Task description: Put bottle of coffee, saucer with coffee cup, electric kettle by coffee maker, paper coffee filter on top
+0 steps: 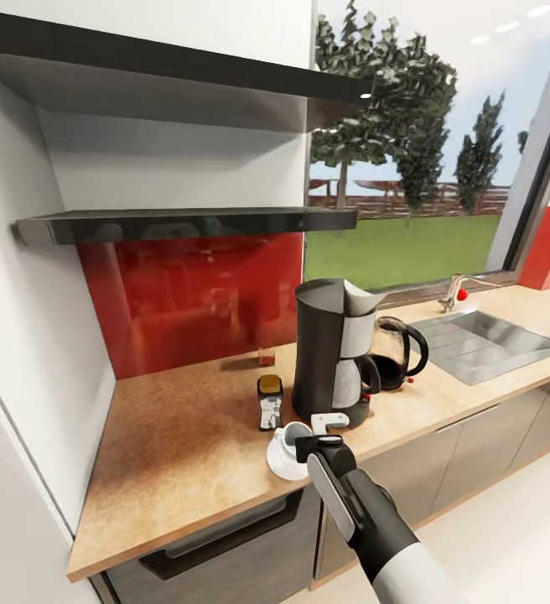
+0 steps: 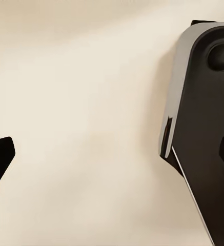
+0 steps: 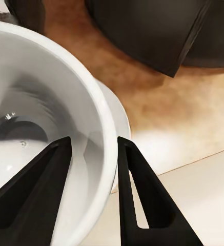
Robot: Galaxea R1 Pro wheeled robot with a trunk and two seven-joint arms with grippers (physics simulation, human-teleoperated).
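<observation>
Status: station looks nearly built. Coffee maker (image 1: 335,352) stands on the countertop (image 1: 174,436). Bottle of coffee (image 1: 269,403) is already down on the counter just to one side of it, yellow cap up, label facing me. Paper coffee filter (image 1: 360,299) sits in the top of the machine, a white cone poking up. Electric kettle (image 1: 396,352) is right beside the maker on its far side, toward the sink (image 1: 485,340). Saucer (image 1: 280,460) is on the counter in front of the maker, near the edge, with the coffee cup (image 1: 292,438) on it.

My right gripper (image 3: 94,174) straddles the cup's rim: one finger inside the bowl, the other outside, against or just off the wall. Looks open around the rim, not clamped on it. The saucer shows directly under the cup in the wrist view, so I judge the cup seated or very close to it.

Left: back off. Then it should be done.

Left gripper (image 2: 91,154): fingers spread wide, nothing between them, plain pale surface beyond.

Cup look: glossy white, rounded, empty, upright. Thin wall; a rim pinch could tip it on release.
</observation>
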